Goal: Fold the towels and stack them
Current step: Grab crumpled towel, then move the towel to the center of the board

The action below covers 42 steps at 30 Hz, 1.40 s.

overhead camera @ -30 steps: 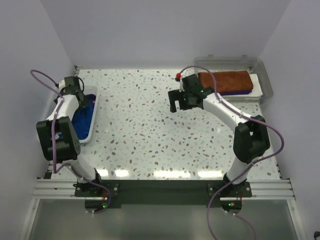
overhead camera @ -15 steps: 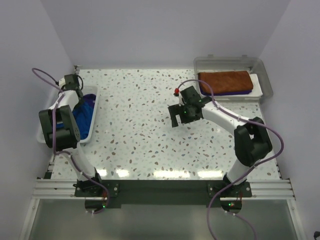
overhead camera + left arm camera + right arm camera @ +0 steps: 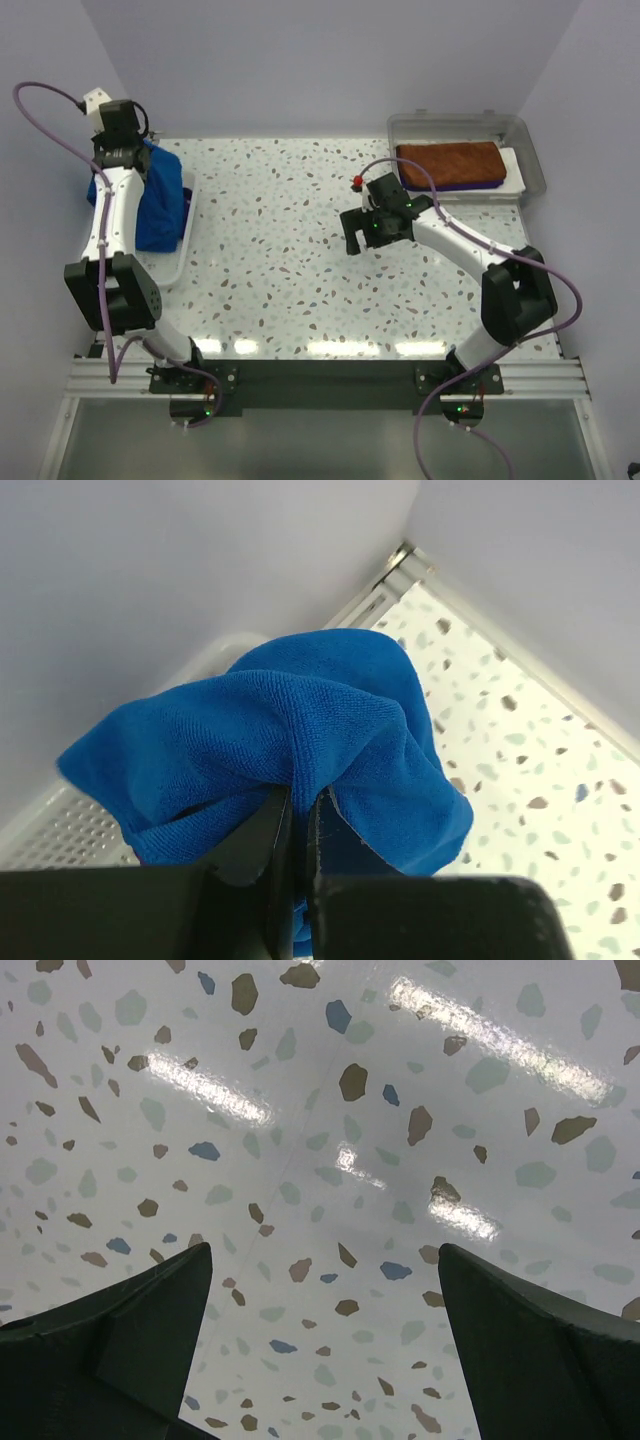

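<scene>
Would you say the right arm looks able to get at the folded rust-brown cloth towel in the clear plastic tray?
Probably yes. The right gripper hangs open and empty over the speckled table, and the rust-brown towel lies uncovered on top in the clear tray nearby, with nothing between them.

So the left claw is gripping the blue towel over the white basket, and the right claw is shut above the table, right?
Not quite: the right claw is wide open, as the right wrist view shows. The left claw does grip the blue towel.
</scene>
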### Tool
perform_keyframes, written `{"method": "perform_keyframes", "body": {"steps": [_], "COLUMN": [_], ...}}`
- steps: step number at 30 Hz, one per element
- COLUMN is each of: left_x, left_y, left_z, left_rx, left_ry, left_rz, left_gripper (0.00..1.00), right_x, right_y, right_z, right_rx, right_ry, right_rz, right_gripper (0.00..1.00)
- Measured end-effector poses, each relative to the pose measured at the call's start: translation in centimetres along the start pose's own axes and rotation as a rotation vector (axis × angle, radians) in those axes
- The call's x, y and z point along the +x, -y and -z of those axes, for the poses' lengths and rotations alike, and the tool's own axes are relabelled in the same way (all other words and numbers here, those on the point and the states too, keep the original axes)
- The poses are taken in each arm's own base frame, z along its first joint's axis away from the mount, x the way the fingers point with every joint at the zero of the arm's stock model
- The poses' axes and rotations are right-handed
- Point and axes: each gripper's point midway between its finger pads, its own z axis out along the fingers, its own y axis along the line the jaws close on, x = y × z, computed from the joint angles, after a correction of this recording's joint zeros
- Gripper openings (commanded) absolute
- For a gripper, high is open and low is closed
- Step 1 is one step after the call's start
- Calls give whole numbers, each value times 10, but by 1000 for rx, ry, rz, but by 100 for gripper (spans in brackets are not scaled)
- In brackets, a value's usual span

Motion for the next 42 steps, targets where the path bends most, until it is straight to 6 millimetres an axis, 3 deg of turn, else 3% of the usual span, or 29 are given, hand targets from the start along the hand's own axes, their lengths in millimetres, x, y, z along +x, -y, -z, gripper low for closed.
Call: {"method": "perform_keyframes", "body": {"steps": [4, 6, 9, 13, 15, 18, 21, 22, 23, 25, 28, 30, 32, 34, 37, 39, 42], "left_x": [-30, -38, -38, -26, -11, 16, 61, 82, 108, 161, 257, 311, 344, 348, 330, 323, 322], "left_y": [18, 40, 97, 183, 203, 213, 211, 207, 204, 191, 151, 115, 84, 72, 78, 85, 97], "left_z": [29, 44, 86, 170, 209, 255, 297, 307, 315, 314, 285, 270, 269, 275, 277, 269, 247], "left_rx": [64, 132, 303, 628, 749, 878, 990, 1016, 1046, 1058, 983, 908, 868, 872, 880, 855, 794], "left_ry": [59, 75, 80, 82, 64, 29, -25, -59, -97, -192, -385, -511, -601, -616, -551, -516, -513], "left_rz": [-3, -23, -86, -151, -181, -224, -283, -312, -342, -403, -508, -569, -608, -601, -542, -522, -509], "left_gripper": [3, 3, 4, 6, 6, 10, 26, 40, 46, 62, 84, 86, 86, 84, 81, 80, 79], "right_x": [0, -2, -7, -16, -23, -33, -42, -44, -45, -47, -44, -39, -30, -20, -6, 2, 12], "right_y": [0, -1, 1, 6, 10, 17, 21, 22, 22, 22, 22, 21, 19, 17, 11, 7, 3], "right_z": [5, 9, 16, 31, 44, 68, 92, 98, 103, 108, 106, 99, 88, 73, 45, 26, -2], "right_rx": [0, -1, 10, 47, 80, 126, 160, 165, 166, 169, 169, 157, 137, 118, 68, 36, 1], "right_ry": [9, 22, 49, 104, 149, 225, 302, 322, 334, 351, 335, 308, 268, 213, 117, 56, -16], "right_rz": [3, 6, 8, 10, 9, 6, 0, -2, -1, -2, 0, 6, 11, 16, 23, 25, 22], "right_gripper": [99, 99, 99, 99, 99, 99, 99, 99, 99, 98, 96, 93, 87, 81, 71, 63, 59]}}
